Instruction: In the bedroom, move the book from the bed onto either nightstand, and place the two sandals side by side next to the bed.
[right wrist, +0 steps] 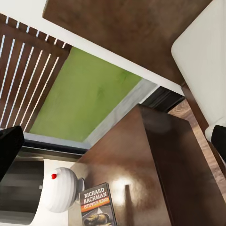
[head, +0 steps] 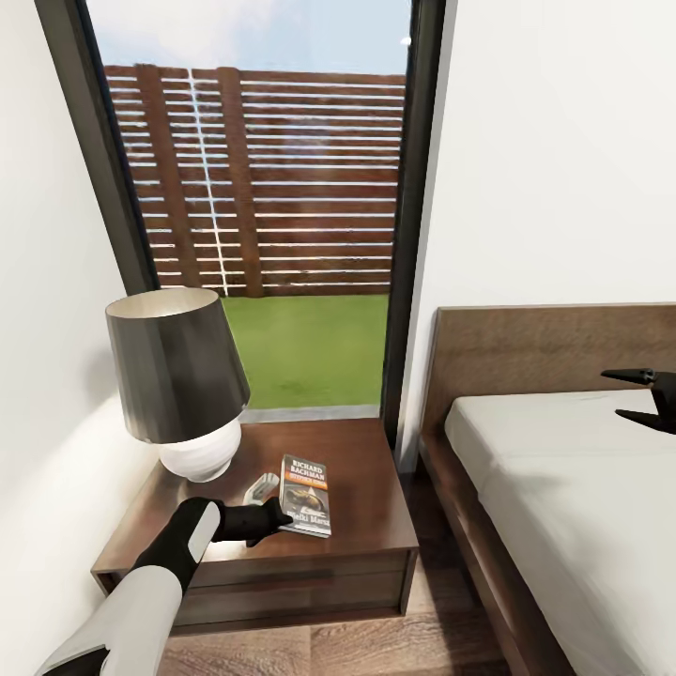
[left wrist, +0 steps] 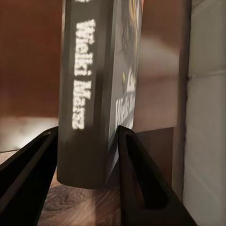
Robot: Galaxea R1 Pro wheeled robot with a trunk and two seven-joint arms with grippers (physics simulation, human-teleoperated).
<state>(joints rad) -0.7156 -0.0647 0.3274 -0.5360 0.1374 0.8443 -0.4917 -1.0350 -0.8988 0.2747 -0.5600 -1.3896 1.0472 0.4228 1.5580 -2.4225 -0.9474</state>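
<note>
I find the book (head: 306,495) lying flat on the nightstand (head: 366,469) beside the lamp (head: 178,385). My left tool (head: 274,518) brackets its spine, contact uncertain. My right tool (head: 643,398) hangs wide over the bed (head: 563,469). Book step looks nearly done; sandals remain.

A: Nightstand (head: 366,488) finish?
B: Dark brown wood, glossy top with a light glare. Bed (head: 563,451): matching wood frame, smooth matt grey cover.
A: The book (head: 307,494)?
B: Paper, slightly sheened cover. Lamp (head: 178,385): white glossy ribbed base, satin dark shade. Floor (head: 376,648): wood planks.
</note>
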